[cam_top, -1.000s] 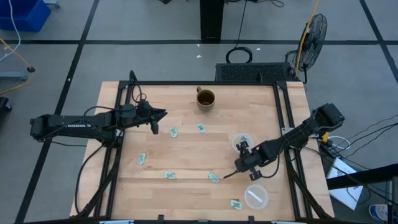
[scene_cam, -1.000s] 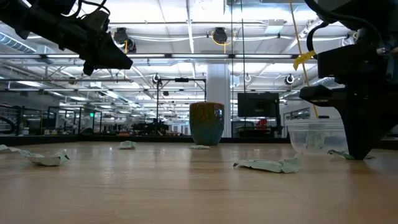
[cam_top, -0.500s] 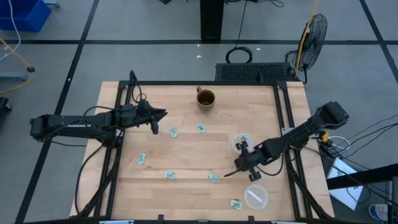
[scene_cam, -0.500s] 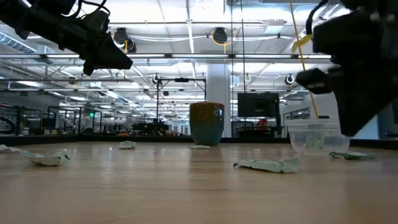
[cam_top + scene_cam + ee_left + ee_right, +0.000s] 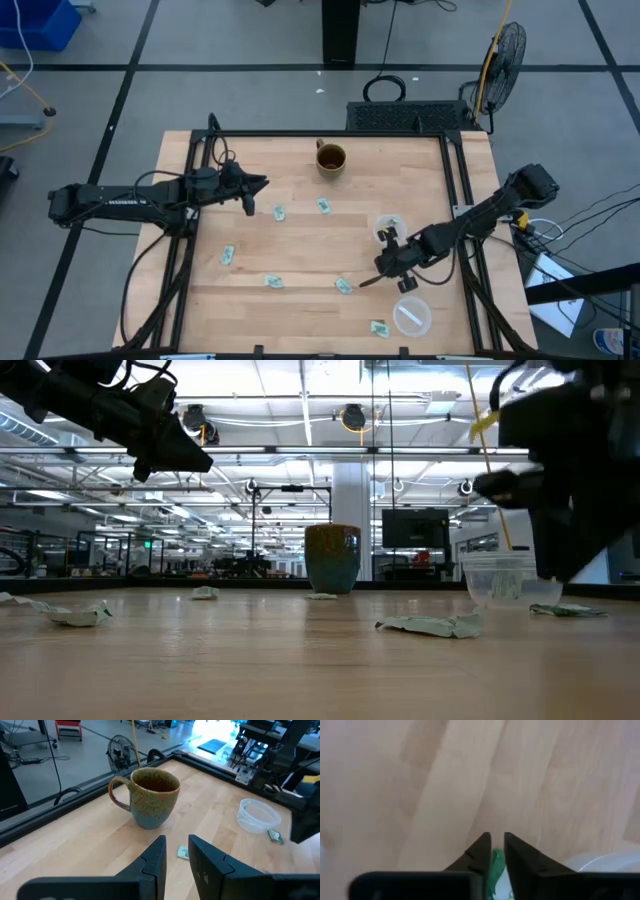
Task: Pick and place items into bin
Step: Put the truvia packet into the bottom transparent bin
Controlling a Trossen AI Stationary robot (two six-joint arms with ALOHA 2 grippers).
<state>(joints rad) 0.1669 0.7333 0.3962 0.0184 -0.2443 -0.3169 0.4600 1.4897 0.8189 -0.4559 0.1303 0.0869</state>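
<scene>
The right gripper (image 5: 378, 279) hangs in the lower right of the high view, its jaws slightly open above a green wrapped piece (image 5: 496, 865) lying on the table (image 5: 290, 250). Another piece (image 5: 343, 286) lies just left of it; others (image 5: 279, 212) are scattered mid-frame. The left gripper (image 5: 260, 183) waits at upper left, jaws slightly parted and empty.

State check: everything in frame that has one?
left gripper: fingers slightly apart, empty, hovering
right gripper: slightly open, empty, above the table
mug: upright
cup: upright, open top
loose pieces: lying on the table
</scene>
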